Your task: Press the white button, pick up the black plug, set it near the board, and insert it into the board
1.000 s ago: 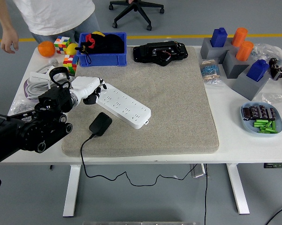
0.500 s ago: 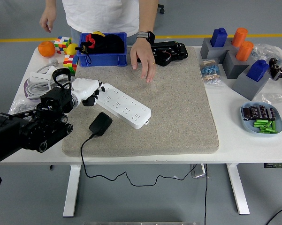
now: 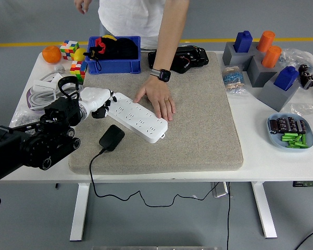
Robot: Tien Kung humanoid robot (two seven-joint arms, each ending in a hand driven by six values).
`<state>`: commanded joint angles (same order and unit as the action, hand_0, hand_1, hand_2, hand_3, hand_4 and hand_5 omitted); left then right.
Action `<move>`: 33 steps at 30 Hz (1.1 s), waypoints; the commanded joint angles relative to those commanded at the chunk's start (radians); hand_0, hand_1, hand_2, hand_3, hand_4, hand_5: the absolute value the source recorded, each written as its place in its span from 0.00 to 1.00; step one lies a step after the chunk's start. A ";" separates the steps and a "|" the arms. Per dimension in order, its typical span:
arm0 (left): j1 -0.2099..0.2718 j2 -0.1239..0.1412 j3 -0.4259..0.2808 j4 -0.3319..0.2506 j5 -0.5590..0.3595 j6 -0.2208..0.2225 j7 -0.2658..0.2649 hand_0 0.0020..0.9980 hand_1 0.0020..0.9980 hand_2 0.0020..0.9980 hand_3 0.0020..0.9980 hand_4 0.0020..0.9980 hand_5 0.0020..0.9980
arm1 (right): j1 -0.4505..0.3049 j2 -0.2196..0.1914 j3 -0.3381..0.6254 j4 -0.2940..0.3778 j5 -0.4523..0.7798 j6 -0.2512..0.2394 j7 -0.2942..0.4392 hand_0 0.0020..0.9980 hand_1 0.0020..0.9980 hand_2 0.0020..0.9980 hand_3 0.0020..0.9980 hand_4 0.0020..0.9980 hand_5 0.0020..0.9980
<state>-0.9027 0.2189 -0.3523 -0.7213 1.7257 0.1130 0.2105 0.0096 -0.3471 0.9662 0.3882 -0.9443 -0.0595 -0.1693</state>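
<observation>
A white power strip lies slantwise on the beige mat. My left hand, white with black joints, sits at the strip's upper left end with its fingers curled down onto it, holding nothing. The black plug lies on the mat just below the strip, its black cable trailing off the table's front edge. A person's hand rests flat on the far side of the strip, near its middle. My right hand is out of the picture.
A blue bin, an orange and colour cubes stand at the back left. A black device lies on the mat's back edge. Grey holders with blue and orange blocks and a dish of batteries sit on the right.
The person has moved right behind the table and reached forward; the hand has come down from the mat's far part onto the power strip. My left hand has barely moved.
</observation>
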 joint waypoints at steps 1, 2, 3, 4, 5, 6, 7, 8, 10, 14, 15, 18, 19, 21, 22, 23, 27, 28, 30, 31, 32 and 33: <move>0.002 0.003 -0.010 -0.007 0.004 -0.001 0.003 0.07 0.14 0.15 0.70 0.00 0.00 | 0.000 0.000 0.002 0.000 0.000 0.000 0.001 0.64 0.61 0.65 0.62 0.67 0.41; 0.007 0.010 -0.026 -0.024 0.016 -0.001 0.009 0.07 0.14 0.15 0.70 0.00 0.00 | -0.001 0.001 0.005 0.000 0.000 0.000 0.000 0.64 0.61 0.65 0.62 0.67 0.41; 0.009 0.013 -0.033 -0.032 0.021 -0.001 0.011 0.07 0.14 0.15 0.70 0.00 0.00 | -0.001 0.002 0.006 0.000 -0.001 0.000 0.000 0.64 0.61 0.65 0.62 0.67 0.41; 0.014 0.016 -0.043 -0.042 0.026 0.000 0.014 0.07 0.14 0.15 0.70 0.00 0.00 | -0.001 0.003 0.008 0.000 -0.002 0.000 0.000 0.64 0.61 0.65 0.62 0.67 0.41; 0.024 0.023 -0.059 -0.062 0.030 0.003 0.019 0.10 0.19 0.26 0.70 0.00 0.00 | -0.002 0.004 0.011 0.000 -0.002 0.000 0.000 0.64 0.61 0.65 0.62 0.67 0.41; 0.031 0.028 -0.070 -0.076 0.033 0.006 0.023 0.10 0.19 0.26 0.70 0.00 0.00 | -0.003 0.004 0.013 0.000 -0.002 0.000 0.000 0.64 0.61 0.65 0.62 0.67 0.41; 0.045 0.036 -0.089 -0.102 0.036 0.011 0.028 0.10 0.19 0.26 0.70 0.00 0.00 | -0.004 0.006 0.016 0.000 -0.003 0.000 0.000 0.64 0.61 0.65 0.62 0.67 0.41; 0.051 0.040 -0.097 -0.114 0.037 0.013 0.030 0.10 0.19 0.26 0.70 0.00 0.00 | -0.004 0.006 0.017 0.000 -0.003 0.000 0.000 0.64 0.61 0.65 0.62 0.67 0.41; 0.093 0.062 -0.146 -0.178 0.031 0.030 0.043 0.10 0.19 0.26 0.70 0.00 0.00 | -0.006 0.009 0.023 0.000 -0.005 0.000 0.000 0.64 0.61 0.65 0.62 0.67 0.41; 0.180 0.092 -0.242 -0.302 0.024 0.053 0.064 0.19 0.40 0.49 0.71 0.54 0.00 | -0.010 0.013 0.030 0.000 -0.007 -0.001 0.001 0.65 0.61 0.65 0.62 0.67 0.41; 0.214 0.102 -0.276 -0.344 0.024 0.060 0.071 0.19 0.40 0.49 0.71 0.54 0.00 | -0.011 0.014 0.032 0.000 -0.008 -0.001 0.000 0.65 0.61 0.65 0.62 0.67 0.41; 0.283 0.117 -0.341 -0.435 0.022 0.064 0.082 0.50 0.71 0.70 0.80 0.81 0.24 | -0.015 0.017 0.036 -0.001 -0.010 -0.001 0.000 0.64 0.61 0.65 0.62 0.67 0.41; 0.308 0.122 -0.361 -0.467 0.022 0.063 0.088 0.50 0.71 0.70 0.80 0.81 0.24 | -0.016 0.017 0.037 -0.001 -0.011 -0.001 0.000 0.64 0.61 0.65 0.62 0.67 0.41; 0.351 0.131 -0.392 -0.518 0.020 0.054 0.112 0.50 0.71 0.70 0.80 0.81 0.24 | -0.017 0.018 0.040 0.000 -0.011 -0.001 0.000 0.64 0.61 0.65 0.62 0.67 0.41; 0.370 0.134 -0.402 -0.543 0.019 0.052 0.121 0.50 0.71 0.70 0.80 0.81 0.24 | -0.017 0.018 0.041 0.001 -0.011 -0.001 0.000 0.64 0.61 0.65 0.62 0.67 0.41; 0.387 0.138 -0.414 -0.561 0.018 0.046 0.135 0.74 0.85 0.85 0.92 1.00 0.72 | -0.017 0.017 0.042 0.002 -0.012 -0.001 0.000 0.65 0.61 0.65 0.62 0.67 0.41; 0.470 0.151 -0.466 -0.642 0.020 0.045 0.152 0.74 0.85 0.85 0.92 1.00 0.72 | -0.015 0.014 0.044 0.004 -0.014 -0.002 0.001 0.65 0.61 0.65 0.62 0.67 0.41; 0.487 0.153 -0.471 -0.659 0.024 0.050 0.152 0.74 0.85 0.85 0.92 1.00 0.72 | -0.014 0.014 0.046 0.004 -0.015 -0.002 0.001 0.65 0.61 0.65 0.62 0.67 0.41; 0.516 0.154 -0.476 -0.686 0.033 0.063 0.150 0.87 0.94 0.95 1.00 1.00 0.86 | -0.014 0.014 0.047 0.003 -0.015 -0.002 0.001 0.64 0.61 0.65 0.62 0.67 0.41; 0.526 0.153 -0.478 -0.695 0.041 0.069 0.153 0.87 0.94 0.95 1.00 1.00 0.86 | -0.014 0.015 0.048 0.004 -0.016 -0.002 0.001 0.64 0.61 0.65 0.62 0.67 0.41; 0.540 0.152 -0.481 -0.706 0.055 0.076 0.158 0.87 0.94 0.95 1.00 1.00 0.86 | -0.014 0.015 0.048 0.004 -0.016 -0.002 0.001 0.64 0.61 0.65 0.62 0.67 0.41; 0.553 0.147 -0.483 -0.712 0.076 0.080 0.172 0.87 0.94 0.95 1.00 1.00 0.86 | -0.014 0.015 0.048 0.004 -0.015 -0.002 0.001 0.64 0.61 0.65 0.62 0.67 0.41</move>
<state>-0.3497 0.3658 -0.8357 -1.4336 1.8014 0.1933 0.3826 -0.0046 -0.3319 1.0145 0.3919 -0.9598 -0.0618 -0.1678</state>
